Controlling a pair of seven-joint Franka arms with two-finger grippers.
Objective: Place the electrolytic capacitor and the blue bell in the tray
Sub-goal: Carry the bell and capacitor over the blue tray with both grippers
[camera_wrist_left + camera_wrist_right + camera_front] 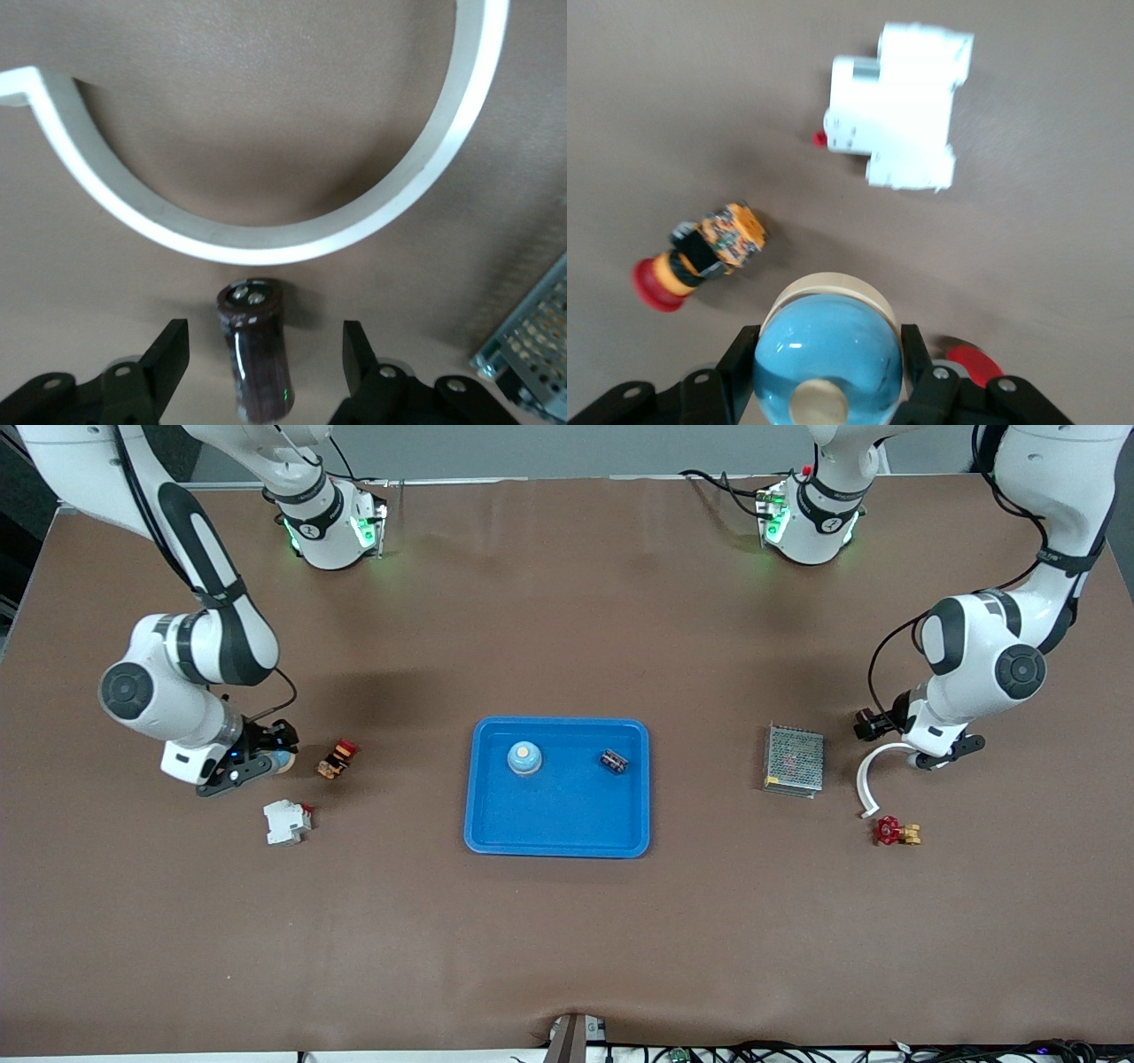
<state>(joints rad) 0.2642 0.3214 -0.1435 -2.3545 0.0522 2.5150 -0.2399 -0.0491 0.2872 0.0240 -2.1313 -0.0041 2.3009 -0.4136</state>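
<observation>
Gripping blue bell [827, 359], button-end up, right fingers [742, 365]; left fingers [170, 359] apart, straddling capacitor [258, 350] lengthwise.

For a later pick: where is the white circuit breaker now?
The white circuit breaker lies on the table toward the right arm's end, close to the right gripper and nearer to the front camera than the red-capped orange part.

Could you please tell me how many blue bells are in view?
2. One blue bell sits in the tray. The other is on the table in the right gripper, toward the right arm's end. None seems hidden.
</observation>
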